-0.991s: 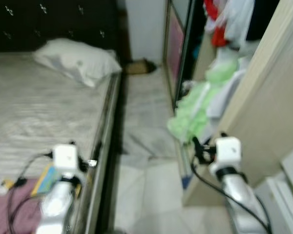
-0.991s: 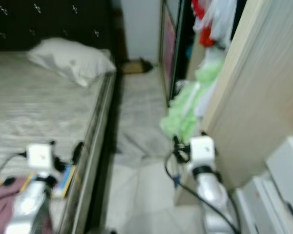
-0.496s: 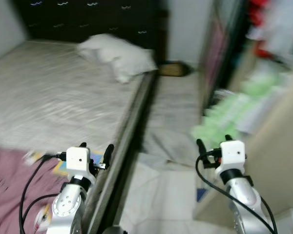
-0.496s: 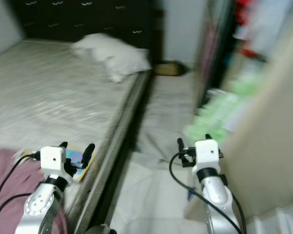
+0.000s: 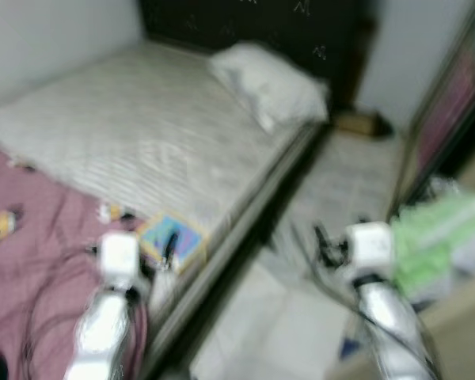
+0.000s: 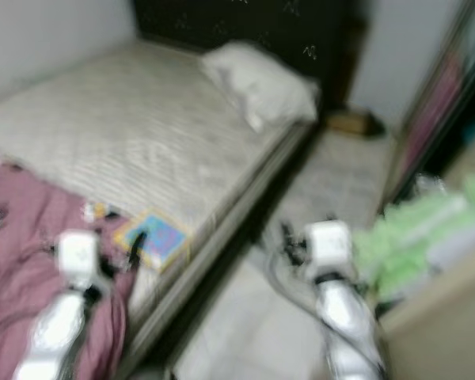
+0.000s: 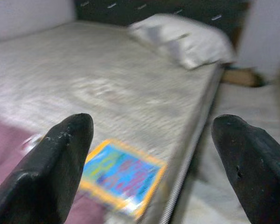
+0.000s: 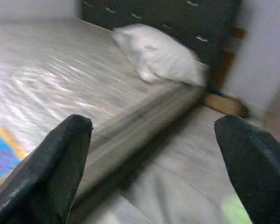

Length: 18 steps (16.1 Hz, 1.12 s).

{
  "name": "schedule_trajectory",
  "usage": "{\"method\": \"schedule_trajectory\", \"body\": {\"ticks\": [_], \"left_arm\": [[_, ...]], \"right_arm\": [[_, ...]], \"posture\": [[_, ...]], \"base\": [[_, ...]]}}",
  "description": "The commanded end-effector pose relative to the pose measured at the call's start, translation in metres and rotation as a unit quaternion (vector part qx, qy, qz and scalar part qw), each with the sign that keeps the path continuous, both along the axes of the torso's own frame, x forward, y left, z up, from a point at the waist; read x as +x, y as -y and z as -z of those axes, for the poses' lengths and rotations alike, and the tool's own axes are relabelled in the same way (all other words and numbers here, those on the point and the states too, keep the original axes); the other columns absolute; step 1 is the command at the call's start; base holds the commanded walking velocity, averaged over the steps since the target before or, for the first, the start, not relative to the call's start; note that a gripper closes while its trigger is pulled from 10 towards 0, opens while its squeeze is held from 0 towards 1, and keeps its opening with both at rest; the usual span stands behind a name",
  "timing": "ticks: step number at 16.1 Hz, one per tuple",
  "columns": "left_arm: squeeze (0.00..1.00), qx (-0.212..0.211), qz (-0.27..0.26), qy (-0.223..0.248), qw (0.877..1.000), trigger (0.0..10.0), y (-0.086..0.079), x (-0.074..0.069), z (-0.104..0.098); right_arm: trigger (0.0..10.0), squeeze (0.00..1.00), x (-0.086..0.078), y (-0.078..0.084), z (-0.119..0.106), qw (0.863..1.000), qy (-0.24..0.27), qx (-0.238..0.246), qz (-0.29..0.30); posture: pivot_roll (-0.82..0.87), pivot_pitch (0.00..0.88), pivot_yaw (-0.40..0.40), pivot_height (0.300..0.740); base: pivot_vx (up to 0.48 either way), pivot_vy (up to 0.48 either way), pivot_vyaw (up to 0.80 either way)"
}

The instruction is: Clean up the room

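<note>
Blurred bedroom, seen from the robot's head: nearest, a rumpled maroon blanket covers the foot of the bed, with a few small printed cartoon figures on it too smeared to identify. The left gripper hangs over the blanket's edge, its fingers spread wide apart with nothing between them. Just beyond it a bright blue and yellow book lies flat at the mattress edge, partly on the blanket, close to the bed's side rail. The right gripper hovers over the pale floor beside the bed, its fingers likewise spread and holding nothing. To the robot's right, a heap of green clothes spills from an open wardrobe. A light rug or sheet lies on the floor between bed and wardrobe. Farther off, the striped bare mattress runs up to a white pillow lying against a dark tufted headboard. A small brown object sits on the floor by the far wall.
</note>
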<state>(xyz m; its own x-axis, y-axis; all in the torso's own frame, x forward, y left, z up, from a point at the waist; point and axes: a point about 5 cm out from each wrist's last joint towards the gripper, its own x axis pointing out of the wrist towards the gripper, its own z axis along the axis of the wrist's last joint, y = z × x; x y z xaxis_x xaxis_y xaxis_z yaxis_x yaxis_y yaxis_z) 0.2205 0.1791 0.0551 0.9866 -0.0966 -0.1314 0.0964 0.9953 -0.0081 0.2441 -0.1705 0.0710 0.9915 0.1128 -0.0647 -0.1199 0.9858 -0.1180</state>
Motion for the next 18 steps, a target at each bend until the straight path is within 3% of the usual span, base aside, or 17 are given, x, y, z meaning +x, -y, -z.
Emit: {"method": "schedule_trajectory", "body": {"ticks": [1,10,12,18], "left_arm": [[0.00,-0.002,0.006,0.009,1.000,10.0,0.004,0.002,-0.004],[0.00,0.000,0.006,0.009,1.000,10.0,0.004,0.002,-0.004],[0.00,0.004,0.010,0.013,1.000,10.0,0.007,0.008,-0.005],[0.00,0.010,0.012,0.018,1.000,10.0,0.003,0.012,-0.008]], "right_arm": [[10.0,0.00,-0.002,0.010,-0.001,1.000,0.002,-0.008,0.015],[10.0,0.00,-0.001,0.010,-0.001,1.000,0.002,-0.008,0.015],[10.0,0.00,0.008,0.004,-0.004,1.000,0.008,-0.007,-0.005],[10.0,0.00,0.011,0.003,-0.004,1.000,0.011,-0.007,-0.009]], "posture": [[-0.03,0.000,-0.023,0.740],[-0.03,0.000,-0.023,0.740],[-0.02,0.000,-0.017,0.740],[-0.02,0.000,-0.012,0.740]], "base": [[0.000,0.000,0.80],[0.000,0.000,0.80],[0.000,0.000,0.80],[0.000,0.000,0.80]]}}
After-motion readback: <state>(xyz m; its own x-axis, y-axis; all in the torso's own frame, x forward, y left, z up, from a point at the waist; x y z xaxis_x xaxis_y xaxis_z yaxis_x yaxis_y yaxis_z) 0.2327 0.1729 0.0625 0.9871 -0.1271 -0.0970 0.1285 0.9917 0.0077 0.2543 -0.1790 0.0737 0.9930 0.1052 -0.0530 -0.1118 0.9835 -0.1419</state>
